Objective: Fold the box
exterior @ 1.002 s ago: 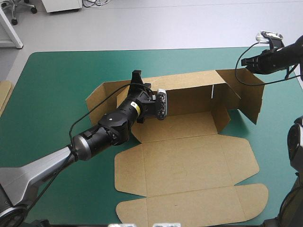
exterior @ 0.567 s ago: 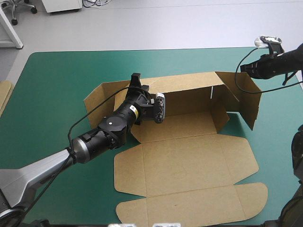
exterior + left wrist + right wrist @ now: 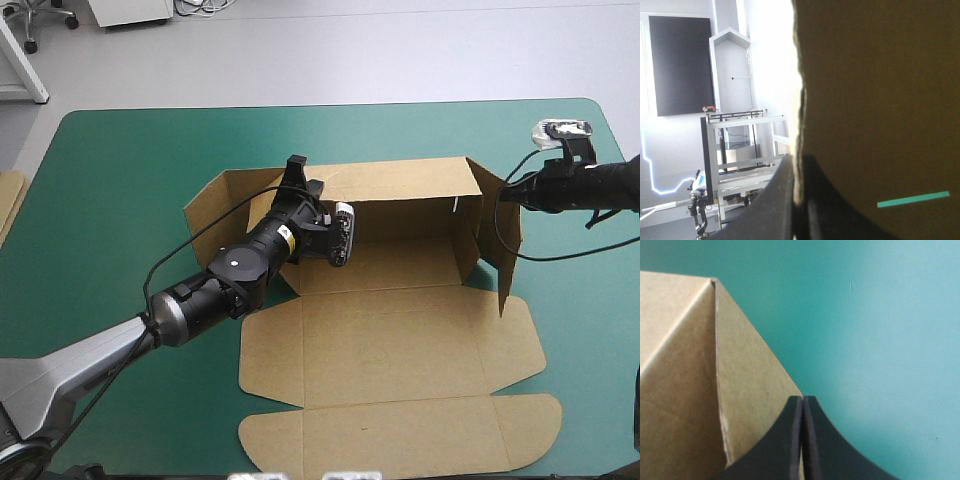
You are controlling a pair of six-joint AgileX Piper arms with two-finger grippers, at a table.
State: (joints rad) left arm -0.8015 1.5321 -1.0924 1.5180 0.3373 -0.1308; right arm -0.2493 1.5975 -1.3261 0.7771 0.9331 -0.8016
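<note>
The brown box (image 3: 390, 340) lies mid-table with its lid flat toward the front edge and its back wall (image 3: 400, 180) raised. My left gripper (image 3: 293, 168) is at the left end of that wall's top edge. In the left wrist view its fingers (image 3: 775, 200) are all but shut, with the board's edge (image 3: 799, 125) between them. The right end flap (image 3: 505, 240) stands upright, still angled outward from the box. My right gripper (image 3: 503, 196) is shut, its tip against the flap's outer face (image 3: 740, 390), as the right wrist view (image 3: 802, 402) shows.
A left end flap (image 3: 215, 205) leans outward beside my left arm. An edge of more brown board (image 3: 8, 200) shows at the table's left edge. Teal-green cover (image 3: 120, 180) lies bare left of the box and along the far edge.
My right gripper moved forward and inward, and the right end flap swung from splayed wide to upright. My left gripper kept its hold on the back wall.
</note>
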